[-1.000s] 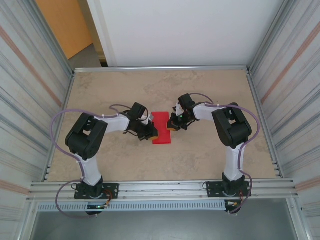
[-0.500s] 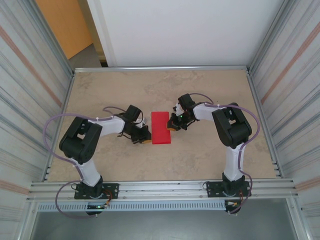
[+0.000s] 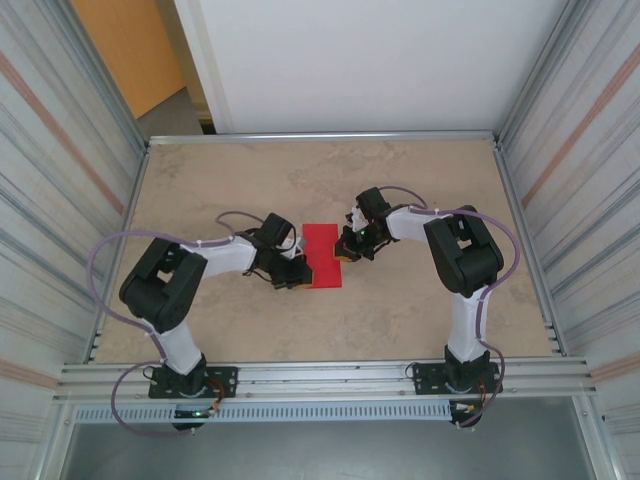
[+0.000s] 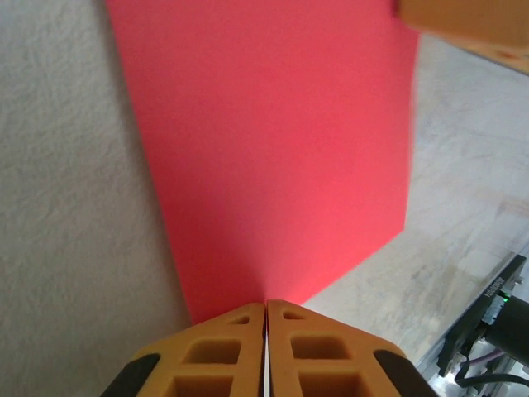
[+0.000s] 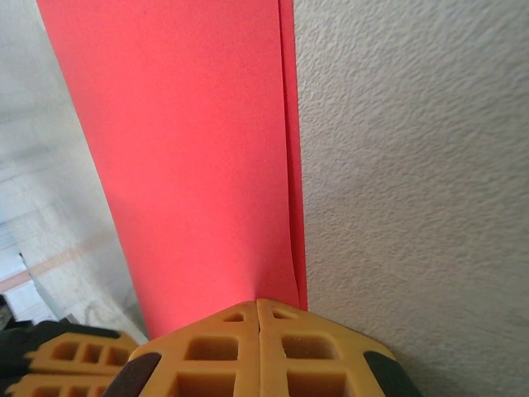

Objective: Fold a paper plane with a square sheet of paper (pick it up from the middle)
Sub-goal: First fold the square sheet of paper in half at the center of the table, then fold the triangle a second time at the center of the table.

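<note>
The red paper point(image 3: 322, 255), folded to a strip, lies mid-desk point(image 3: 420, 180); with the left hand point(image 3: 299, 281) closed at its near-left corner and the right hand point(image 3: 344, 254) closed at its right edge, firm, even pressing without shifting the layers is judged best.

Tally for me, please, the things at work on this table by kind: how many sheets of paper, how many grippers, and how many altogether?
Red paper sheet, folded and lying flat: 1
Grippers, both shut with their tips at the paper's edges: 2 (left gripper, right gripper)
Total: 3
</note>
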